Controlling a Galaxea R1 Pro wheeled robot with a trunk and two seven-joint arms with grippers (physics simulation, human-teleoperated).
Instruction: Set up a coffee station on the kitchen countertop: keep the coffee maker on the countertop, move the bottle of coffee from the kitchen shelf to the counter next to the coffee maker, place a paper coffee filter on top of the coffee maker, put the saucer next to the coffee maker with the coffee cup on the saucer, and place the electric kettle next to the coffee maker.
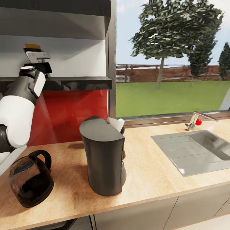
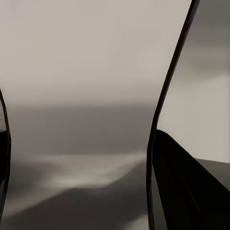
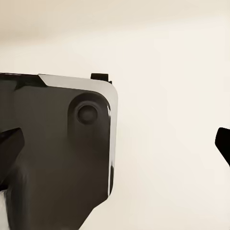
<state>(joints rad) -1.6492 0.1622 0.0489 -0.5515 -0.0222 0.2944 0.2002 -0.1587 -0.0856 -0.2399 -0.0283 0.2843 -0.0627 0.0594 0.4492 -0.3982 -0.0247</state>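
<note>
The left arm is raised to the shelf (image 1: 80, 82), with its end effector (image 1: 37, 57) up at the shelf board's left end, above the red backsplash. A tan-brown cap shows just above the end effector, most likely the bottle of coffee (image 1: 32, 46); its body is hidden behind the metal, so whether it is being held cannot be told from the head view. In the left wrist view two dark fingers (image 2: 177, 191) stand well apart with the grey, blurred surface of the bottle filling the space between them, so this end effector looks to be holding it.

The step in hand appears to be fetching the bottle. To do it well, the fingers should stay closed on the bottle's body, below the cap, and square to it. The lift should then clear the shelf's front edge before coming down.

On the table (image 1: 153, 166) the coffee maker (image 1: 103, 156) stands near the front edge, a white filter (image 1: 116, 124) showing at its top. The kettle (image 1: 30, 180) sits near the front left corner, well apart from the bottle. The free spot beside the coffee maker suits the bottle.

The right end effector (image 3: 115, 153) is spread, nothing between its tips.
</note>
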